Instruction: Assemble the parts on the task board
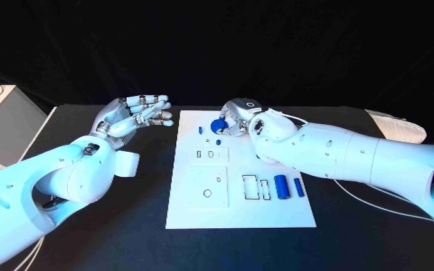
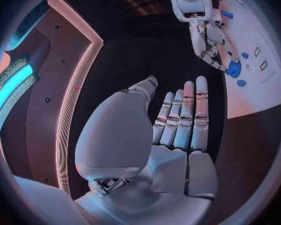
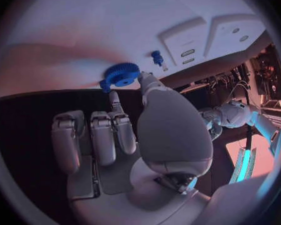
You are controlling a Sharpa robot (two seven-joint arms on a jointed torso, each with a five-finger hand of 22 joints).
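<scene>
The white task board (image 1: 271, 211) lies in the middle of the black table. A blue gear (image 1: 218, 125) sits at its far end. My right hand (image 1: 244, 117) is lowered over it, with thumb and one finger pinching the gear's (image 3: 122, 74) rim while the other fingers stay curled back. The left wrist view shows those fingers on the gear (image 2: 233, 69) too. Two blue cylinders (image 1: 281, 186) lie side by side at the board's right, and a small blue peg (image 1: 200, 130) stands near the gear. My left hand (image 1: 135, 115) hovers open, left of the board, holding nothing.
Two raised white plates (image 1: 208, 186) with holes and several rectangular slots (image 1: 249, 187) mark the board's middle. A white cable (image 1: 362, 199) runs over the table under my right arm. A pale padded object (image 1: 398, 127) lies at the far right.
</scene>
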